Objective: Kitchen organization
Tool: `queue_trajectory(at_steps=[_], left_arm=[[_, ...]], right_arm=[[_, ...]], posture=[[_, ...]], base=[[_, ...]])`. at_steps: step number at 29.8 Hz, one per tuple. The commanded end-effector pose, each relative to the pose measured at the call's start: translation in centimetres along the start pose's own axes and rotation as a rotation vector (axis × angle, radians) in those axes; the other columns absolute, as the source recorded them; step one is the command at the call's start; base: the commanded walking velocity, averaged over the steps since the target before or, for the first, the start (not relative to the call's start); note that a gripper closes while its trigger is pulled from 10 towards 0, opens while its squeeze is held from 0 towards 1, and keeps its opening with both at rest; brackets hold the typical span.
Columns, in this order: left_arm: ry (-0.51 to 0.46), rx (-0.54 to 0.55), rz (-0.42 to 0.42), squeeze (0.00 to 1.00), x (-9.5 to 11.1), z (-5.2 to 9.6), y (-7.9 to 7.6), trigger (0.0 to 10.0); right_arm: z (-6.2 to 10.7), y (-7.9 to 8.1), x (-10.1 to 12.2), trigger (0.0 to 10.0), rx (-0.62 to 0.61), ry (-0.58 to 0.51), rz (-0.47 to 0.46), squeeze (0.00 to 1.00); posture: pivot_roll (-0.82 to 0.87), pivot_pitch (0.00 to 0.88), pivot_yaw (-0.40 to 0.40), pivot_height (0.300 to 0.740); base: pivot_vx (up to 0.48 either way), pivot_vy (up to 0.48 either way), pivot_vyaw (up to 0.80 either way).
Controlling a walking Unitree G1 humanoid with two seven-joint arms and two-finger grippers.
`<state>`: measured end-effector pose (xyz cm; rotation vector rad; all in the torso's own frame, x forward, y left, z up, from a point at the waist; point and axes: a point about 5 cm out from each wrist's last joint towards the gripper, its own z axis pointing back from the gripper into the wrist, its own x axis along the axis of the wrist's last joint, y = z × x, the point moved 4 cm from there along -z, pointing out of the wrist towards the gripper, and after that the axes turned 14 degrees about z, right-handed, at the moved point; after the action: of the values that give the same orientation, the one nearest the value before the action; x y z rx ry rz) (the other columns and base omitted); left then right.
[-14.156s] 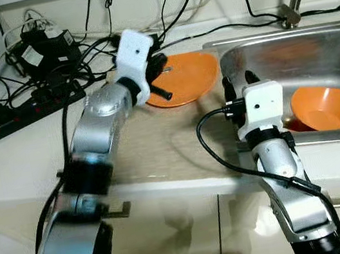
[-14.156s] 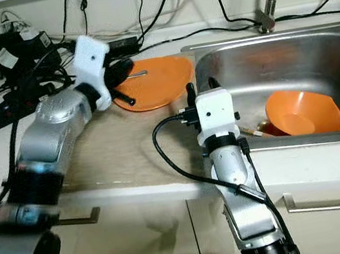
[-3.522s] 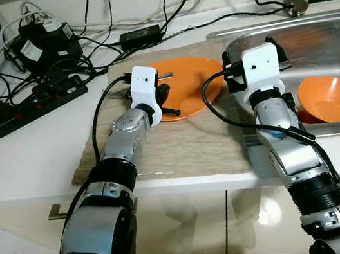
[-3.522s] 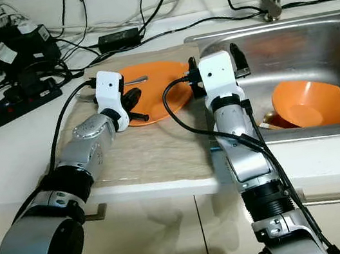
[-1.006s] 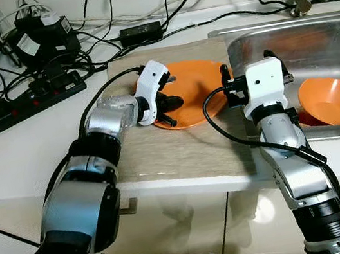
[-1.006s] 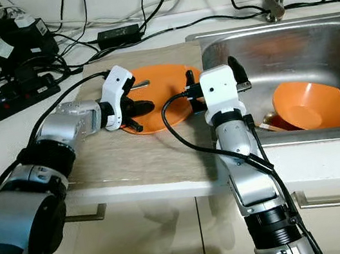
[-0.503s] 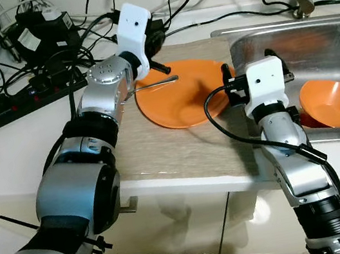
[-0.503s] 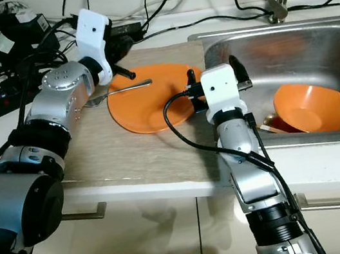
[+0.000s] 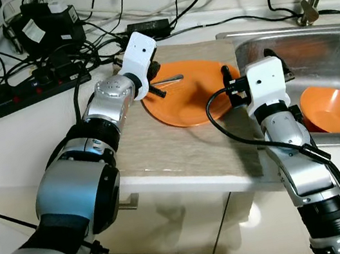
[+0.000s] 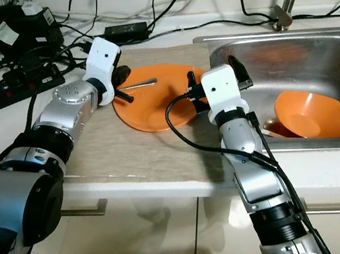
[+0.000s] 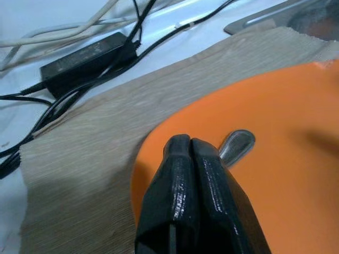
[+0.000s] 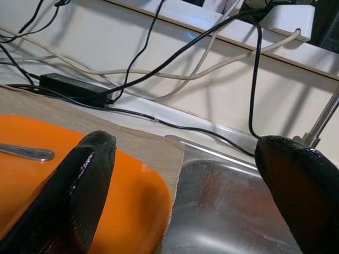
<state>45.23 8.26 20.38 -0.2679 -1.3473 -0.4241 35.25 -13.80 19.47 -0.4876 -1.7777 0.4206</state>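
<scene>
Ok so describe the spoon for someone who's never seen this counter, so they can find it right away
Start at the steel sink and look just left of it to the beige mat on the counter, where a flat orange plate lies. The spoon lies on the plate's far side, beside the left gripper. It is the only slim silver metal piece there; the orange bowl sits inside the sink.

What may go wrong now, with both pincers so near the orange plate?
1. The shut left pincer hangs over the spoon on the orange plate; a low move might knock the spoon off.
2. The open right pincer straddles the plate's edge beside the sink; a push may slide the plate.
</scene>
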Motion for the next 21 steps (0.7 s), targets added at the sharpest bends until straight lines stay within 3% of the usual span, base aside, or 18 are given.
queue_trajectory(at_steps=[1,7,13,17,21], left_arm=[[-0.013,0.023,-0.028,0.0,0.5,0.0,0.3,10.0],[0.061,0.052,-0.058,0.0,-1.2,-0.1,0.2,10.0],[0.152,0.043,-0.015,0.0,-3.1,-0.1,-0.3,10.0],[0.237,-0.006,0.055,0.0,-4.8,-0.1,-1.3,10.0],[0.25,-0.014,0.059,0.0,-5.0,-0.1,-1.6,10.0]], right_arm=[[0.2,0.0,0.1,10.0,0.002,-0.001,-0.001,0.0],[0.6,0.0,-0.3,10.0,0.0,0.014,-0.004,0.0],[0.8,-0.2,-0.6,10.0,0.001,0.025,-0.002,0.0],[0.8,-0.2,-0.7,10.0,0.006,0.028,0.0,0.0],[0.8,-0.1,-0.7,10.0,0.007,0.028,0.0,0.0]], posture=[[-0.17,0.0,0.019,0.74],[-0.18,0.0,0.026,0.74],[-0.19,0.0,0.02,0.74],[-0.19,0.0,0.016,0.74],[-0.19,0.0,0.016,0.74]], base=[[0.0,0.0,0.0],[0.0,0.0,0.0],[0.0,0.0,0.0],[0.0,0.0,0.0],[0.0,0.0,0.0]])
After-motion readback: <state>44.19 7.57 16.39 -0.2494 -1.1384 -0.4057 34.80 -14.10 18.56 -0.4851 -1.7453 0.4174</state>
